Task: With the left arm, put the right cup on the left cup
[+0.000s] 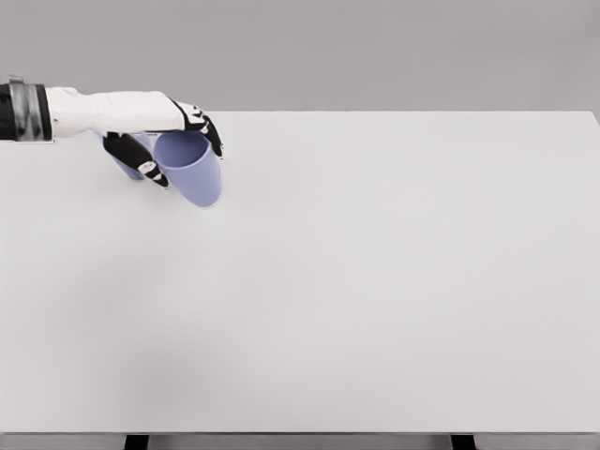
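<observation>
I can read no text, label, brand, number or sign anywhere in my head view.
</observation>
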